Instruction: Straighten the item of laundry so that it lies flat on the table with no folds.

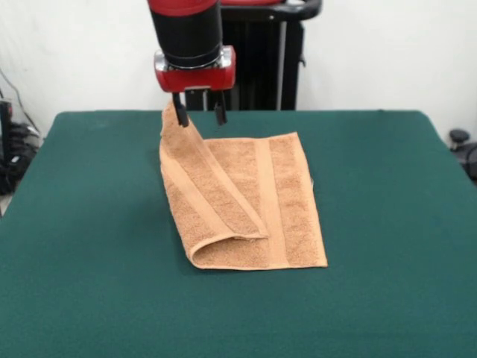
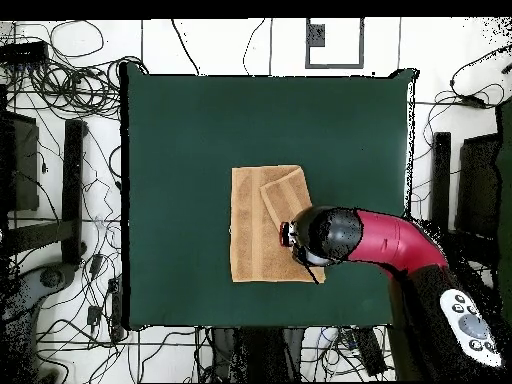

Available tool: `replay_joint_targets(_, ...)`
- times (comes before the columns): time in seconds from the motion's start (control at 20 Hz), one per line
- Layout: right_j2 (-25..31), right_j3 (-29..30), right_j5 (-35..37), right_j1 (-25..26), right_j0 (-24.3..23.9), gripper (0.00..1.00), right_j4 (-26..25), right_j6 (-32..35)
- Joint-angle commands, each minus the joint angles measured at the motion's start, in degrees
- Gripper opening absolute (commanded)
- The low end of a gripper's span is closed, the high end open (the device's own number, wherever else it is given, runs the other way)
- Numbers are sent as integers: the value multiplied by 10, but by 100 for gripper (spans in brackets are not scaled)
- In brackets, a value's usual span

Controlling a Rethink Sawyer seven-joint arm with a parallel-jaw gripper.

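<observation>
Towel [image 1: 246, 201] corner is beside the open claw [image 1: 200, 113]: in the front view one black finger [image 1: 180, 112] shows in front of the raised tip of cloth at the far left, while the other finger [image 1: 220, 112] hangs a little to its right, clear of the cloth, so the claw does not grip the towel by that corner. The claw sits under a red cuff on the black and red arm [image 1: 188, 33], which comes straight down over the far edge of the towel. From the raised corner a flap slopes down and to the right, laid diagonally over the rest of the cloth, and ends in a point near the towel's near edge. Along the left side the cloth is doubled, with a rounded fold showing at the near left corner. The right part lies flat, with a woven band running from far to near through it. In the overhead view the arm [image 2: 375, 240] covers part of the towel's right side, and the folded flap shows as a lighter strip beside it. The towel rests near the middle of the green table [image 1: 387, 224], well apart from every edge, with bare felt all round.
</observation>
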Motion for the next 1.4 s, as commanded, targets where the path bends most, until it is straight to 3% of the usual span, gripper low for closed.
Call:
replay_joint_targets(0.05,108,20,80,-2,-18,100,-42,-186)
replay_joint_targets(0.4,143,27,121,-30,-52,100,-58,-201)
replay_joint_targets(1.4,227,-21,178,-8,-76,100,-124,-239)
